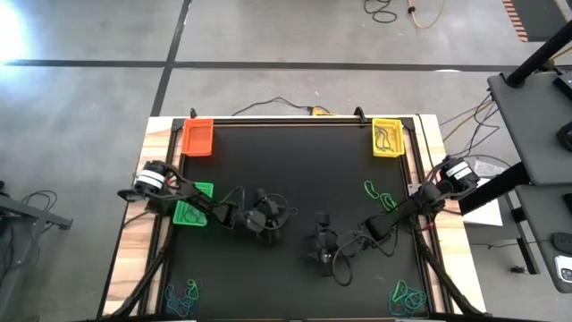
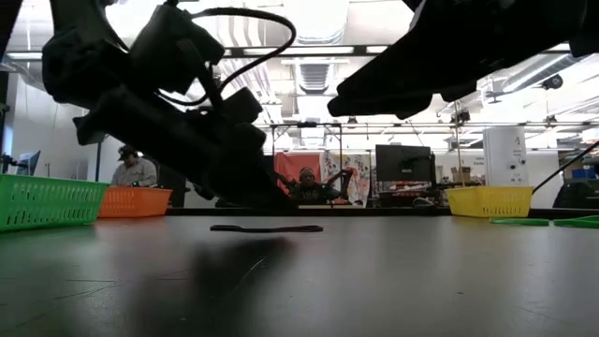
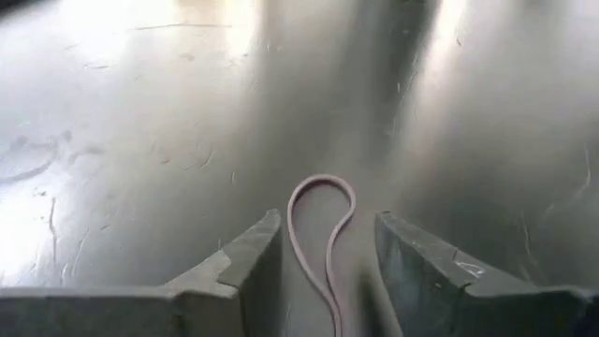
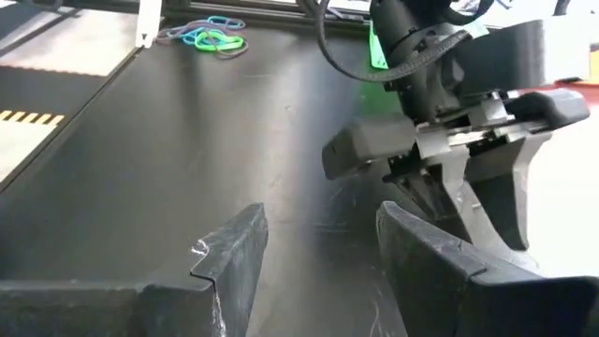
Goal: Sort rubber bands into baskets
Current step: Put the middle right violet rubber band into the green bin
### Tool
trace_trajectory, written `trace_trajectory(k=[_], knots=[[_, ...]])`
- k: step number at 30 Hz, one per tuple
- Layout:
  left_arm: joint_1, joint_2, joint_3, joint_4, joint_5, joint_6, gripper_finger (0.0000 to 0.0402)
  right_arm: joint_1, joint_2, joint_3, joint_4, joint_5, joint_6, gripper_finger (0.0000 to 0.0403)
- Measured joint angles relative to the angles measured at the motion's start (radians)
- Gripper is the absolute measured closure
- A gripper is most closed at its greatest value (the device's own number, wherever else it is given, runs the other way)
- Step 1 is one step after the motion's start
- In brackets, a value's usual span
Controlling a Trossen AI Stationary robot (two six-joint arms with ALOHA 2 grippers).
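A pale pink rubber band (image 3: 323, 220) lies flat on the black table; it also shows as a thin dark strip in the low view (image 2: 267, 227). My left gripper (image 1: 271, 224) is open just above the table, one finger on either side of the band (image 3: 328, 271), and touches nothing. My right gripper (image 1: 320, 246) is open and empty just right of it, above the mat (image 4: 323, 253). The orange basket (image 1: 197, 138) stands at the far left, the yellow basket (image 1: 386, 138) at the far right, and the green basket (image 1: 193, 204) at the left edge.
Green bands (image 1: 381, 196) lie on the right side. Teal, blue and green bands lie heaped at the near left corner (image 1: 183, 293) and the near right corner (image 1: 407, 295). The yellow basket holds a few dark bands. People sit beyond the table (image 2: 309, 184).
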Motion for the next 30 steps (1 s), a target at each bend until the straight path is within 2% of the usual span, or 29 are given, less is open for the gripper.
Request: trace_trajectory(k=[7,11,18,23,30], knots=[[0.026,0.063,0.042,-0.001,0.016,0.008,0.0196,0.0,0.0,0.0,-0.005,0.0,0.0,0.0204],[0.044,0.113,0.081,0.013,0.061,0.01,0.0192,0.0,0.0,0.0,-0.008,0.0,0.0,0.0204],[0.046,0.152,0.094,0.026,0.052,-0.001,0.0202,0.0,0.0,0.0,-0.009,0.0,0.0,0.0204],[0.047,0.172,0.093,0.039,0.038,-0.017,0.0239,0.0,0.0,0.0,-0.009,0.0,0.001,0.0204],[0.046,0.218,0.093,0.081,-0.019,-0.027,0.0335,0.0,0.0,0.0,-0.018,0.0,-0.001,0.0204]])
